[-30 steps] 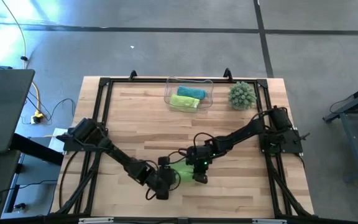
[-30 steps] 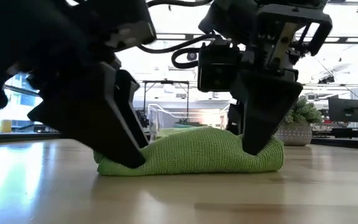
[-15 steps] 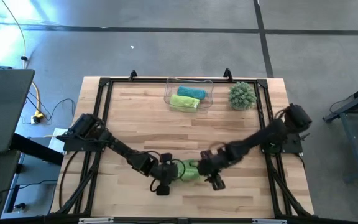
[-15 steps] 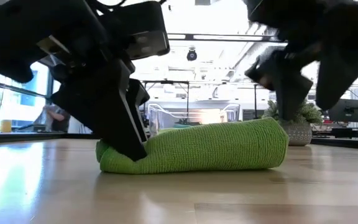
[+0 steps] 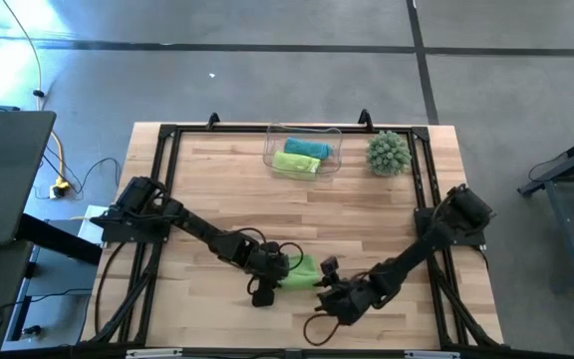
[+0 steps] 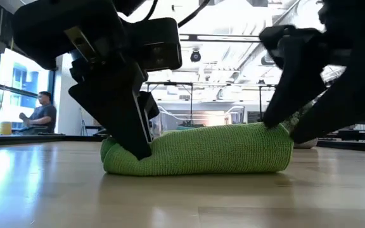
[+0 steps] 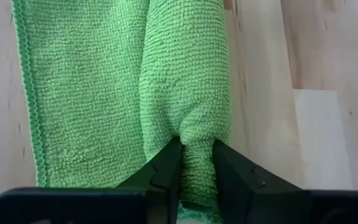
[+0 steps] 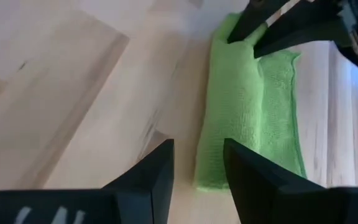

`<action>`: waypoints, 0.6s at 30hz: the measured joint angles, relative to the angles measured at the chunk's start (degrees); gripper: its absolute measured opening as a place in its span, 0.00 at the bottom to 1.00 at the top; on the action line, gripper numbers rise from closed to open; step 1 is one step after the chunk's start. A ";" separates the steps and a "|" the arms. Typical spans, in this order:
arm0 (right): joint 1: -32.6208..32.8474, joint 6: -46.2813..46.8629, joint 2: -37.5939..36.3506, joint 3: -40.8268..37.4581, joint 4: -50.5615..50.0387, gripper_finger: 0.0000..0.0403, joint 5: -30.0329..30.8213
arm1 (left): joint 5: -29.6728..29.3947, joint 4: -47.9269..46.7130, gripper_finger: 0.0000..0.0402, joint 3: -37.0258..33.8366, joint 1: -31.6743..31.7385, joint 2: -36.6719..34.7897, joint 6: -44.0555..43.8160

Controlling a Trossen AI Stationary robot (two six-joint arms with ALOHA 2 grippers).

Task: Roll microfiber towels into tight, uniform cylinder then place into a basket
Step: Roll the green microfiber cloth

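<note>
Green towel lies half-rolled near table's front edge. L gripper pinches the roll's end to keep it tight. R gripper open, empty, just off other end, prob. to re-grip. Basket at back w/ two rolled towels.

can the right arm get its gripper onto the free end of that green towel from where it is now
Probably yes. The right gripper is open, its fingers either side of the near end of the lime green towel. The left gripper pinches the far end, so it shouldn't block.
</note>
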 joint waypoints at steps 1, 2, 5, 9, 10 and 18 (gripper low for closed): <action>-0.42 -0.09 0.30 0.00 0.72 0.32 -0.30 | 0.23 0.02 0.17 0.00 0.00 0.00 -0.23; -0.96 -0.10 0.50 0.04 1.30 0.32 -0.42 | 0.45 0.06 0.17 0.00 0.03 0.00 -0.54; -2.50 -0.10 0.73 0.04 0.90 0.32 -0.49 | 0.54 0.29 0.17 0.04 -0.13 0.00 -2.00; -4.86 0.21 0.98 0.05 0.98 0.36 -3.40 | 0.41 0.33 0.17 0.04 -0.17 0.00 -4.39; -5.45 0.43 1.23 0.09 1.15 0.38 -4.71 | 0.40 0.34 0.17 0.04 -0.14 0.00 -4.66; -9.36 5.27 4.00 0.31 1.31 0.48 -8.66 | 0.87 -0.84 0.17 -0.08 -0.46 -2.39 -5.01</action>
